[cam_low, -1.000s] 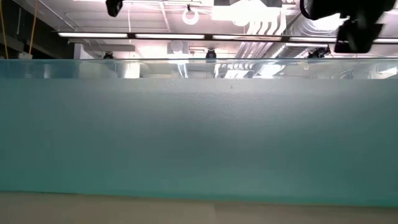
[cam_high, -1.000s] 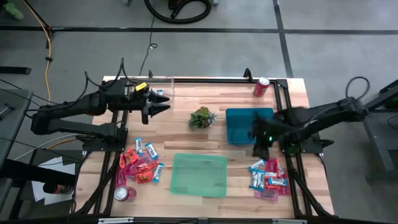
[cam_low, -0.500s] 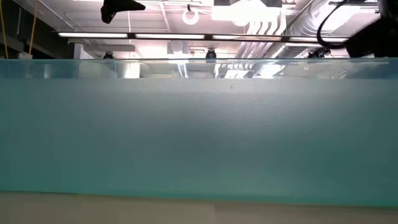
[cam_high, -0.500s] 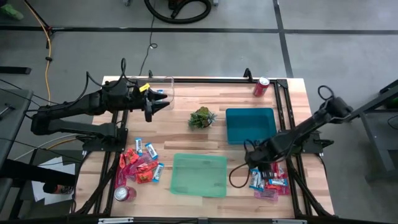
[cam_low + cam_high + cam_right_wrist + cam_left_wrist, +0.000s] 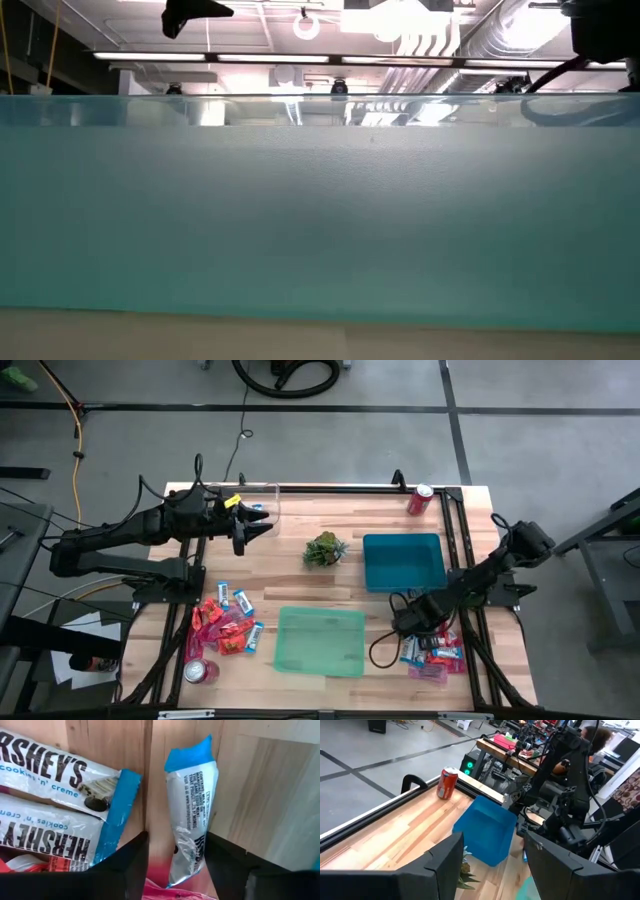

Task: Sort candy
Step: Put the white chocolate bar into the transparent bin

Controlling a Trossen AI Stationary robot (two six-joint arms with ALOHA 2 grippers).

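R fingers [image 5: 125, 865] astride lengthwise candy [image 5: 191, 820]

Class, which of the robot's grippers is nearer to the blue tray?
The right gripper: it is down over the right candy pile, just in front of the blue tray. The left gripper hovers across the table, beyond the small plant.

Your right gripper [image 5: 175, 865] sits open, straddling one blue-and-white candy [image 5: 190, 815] on the wooden table [image 5: 250, 795]; two more candies [image 5: 60, 795] lie just beside.
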